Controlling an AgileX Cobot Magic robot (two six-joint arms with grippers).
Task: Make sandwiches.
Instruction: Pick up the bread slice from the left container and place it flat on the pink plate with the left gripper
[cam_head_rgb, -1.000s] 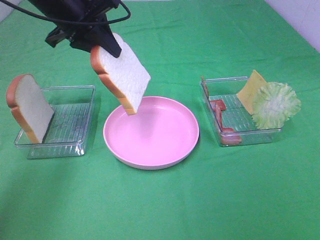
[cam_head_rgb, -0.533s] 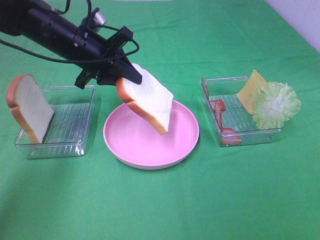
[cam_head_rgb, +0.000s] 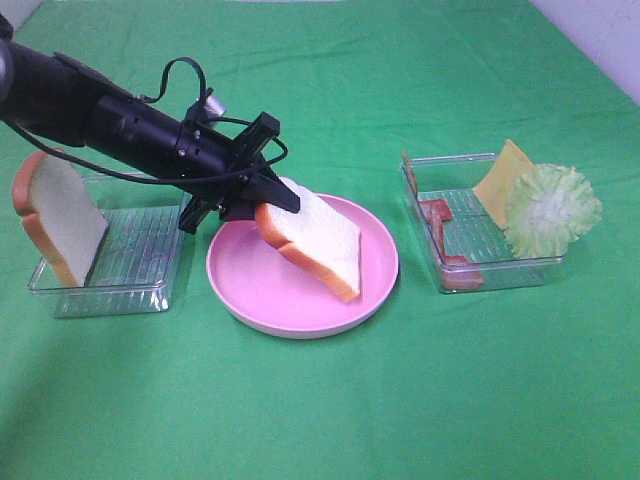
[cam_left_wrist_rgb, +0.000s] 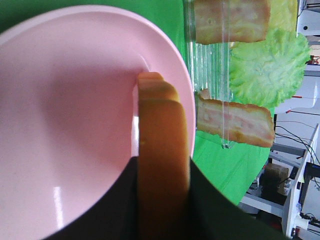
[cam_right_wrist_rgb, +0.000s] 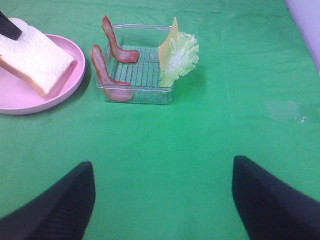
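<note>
Lowered since earlier: bread slice (cam_head_rgb: 318, 245) now tilted in pink plate (cam_head_rgb: 250, 295), low edge probably touching. Left gripper (cam_head_rgb: 268, 205) clamped on crust end; right gripper (cam_right_wrist_rgb: 162, 195) spread wide, idle. Light, stiff, likely foam; hold by crust edges.

**Light:** bright, even and diffuse in all three views; we record no hard-edged shadow.

**Shadows:** a soft, narrow band on the green cloth (cam_head_rgb: 300, 400) along the rim of the pink plate (cam_head_rgb: 232, 297), on the side away from the left gripper (cam_head_rgb: 272, 203). The cloth dims toward the near corner on that arm's side.

**Glare:** one small white streak on the plate floor, just beside that gripper's fingers (cam_left_wrist_rgb: 115, 210).

**Focus:** the crust of the bread slice (cam_left_wrist_rgb: 162, 150) is soft where the fingers clamp it and crisper at its far end. The fingers (cam_right_wrist_rgb: 55, 205) of the right gripper (cam_right_wrist_rgb: 161, 162) show as dark, blurred masses; the cloth ahead of them is sharp.
</note>
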